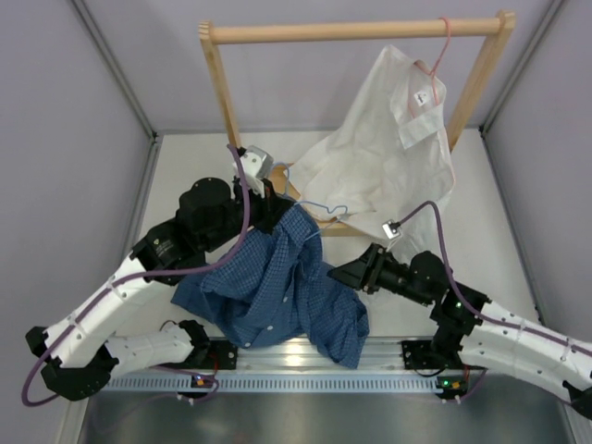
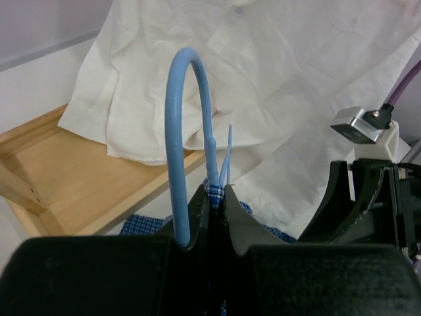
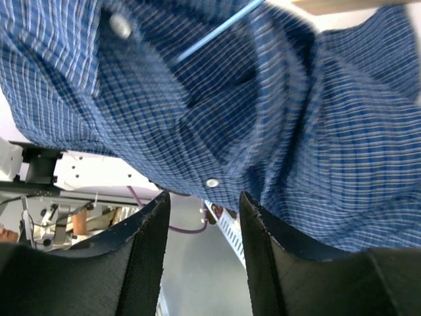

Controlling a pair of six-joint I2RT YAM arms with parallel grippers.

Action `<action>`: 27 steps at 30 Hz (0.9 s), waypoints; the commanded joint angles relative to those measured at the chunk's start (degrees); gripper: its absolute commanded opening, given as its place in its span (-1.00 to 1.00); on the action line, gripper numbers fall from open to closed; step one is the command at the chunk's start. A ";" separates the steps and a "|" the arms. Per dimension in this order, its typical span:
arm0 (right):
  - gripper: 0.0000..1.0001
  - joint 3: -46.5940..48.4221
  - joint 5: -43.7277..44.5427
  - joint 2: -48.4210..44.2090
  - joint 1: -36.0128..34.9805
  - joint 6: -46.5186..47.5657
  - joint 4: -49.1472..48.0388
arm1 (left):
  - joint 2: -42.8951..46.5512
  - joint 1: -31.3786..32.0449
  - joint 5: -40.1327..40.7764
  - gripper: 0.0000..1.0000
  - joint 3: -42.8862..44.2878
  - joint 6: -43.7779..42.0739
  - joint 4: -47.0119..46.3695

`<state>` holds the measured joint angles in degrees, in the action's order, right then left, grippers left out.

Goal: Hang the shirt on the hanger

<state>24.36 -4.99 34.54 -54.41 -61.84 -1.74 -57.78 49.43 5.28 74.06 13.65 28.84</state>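
The dark blue checked shirt (image 1: 277, 287) hangs crumpled between the arms, draped on the light-blue hanger (image 1: 324, 208), whose wire pokes out to the right of the collar. My left gripper (image 1: 277, 199) holds it up from above. In the left wrist view this gripper (image 2: 214, 191) is shut on the hanger (image 2: 177, 99) at its neck, with a strip of checked shirt (image 2: 148, 224) pinched between the jaws. My right gripper (image 1: 338, 273) points at the shirt's right side. In the right wrist view it (image 3: 200, 197) stands open just below the shirt (image 3: 230, 99), with nothing between the fingers. The hanger wire (image 3: 217, 29) crosses the cloth above.
A white shirt (image 1: 388, 148) hangs on a pink hanger (image 1: 442, 55) from the wooden rack (image 1: 351, 32) at the back; its cloth trails down close behind the blue hanger. The rack's wooden base (image 2: 72, 178) lies behind my left gripper. A metal rail (image 1: 305, 356) runs along the near edge.
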 commanded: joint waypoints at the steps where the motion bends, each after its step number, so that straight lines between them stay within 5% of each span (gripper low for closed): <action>1: -0.12 1.04 9.37 4.56 -7.18 -2.84 -9.94 | 0.65 0.05 2.19 -1.00 -1.29 1.55 -6.34; 14: -0.24 -0.80 25.55 14.94 -16.51 -10.48 -18.12 | 1.53 0.05 1.31 -1.00 -4.36 1.82 -8.54; 27: -0.05 -2.47 31.27 15.11 -19.68 -13.83 -15.23 | 3.02 0.05 2.81 -1.00 -6.03 1.64 -9.76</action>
<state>22.22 22.87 49.95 -72.90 -74.28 -14.96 -56.14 49.43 7.18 68.40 14.94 24.21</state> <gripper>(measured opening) 0.474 0.089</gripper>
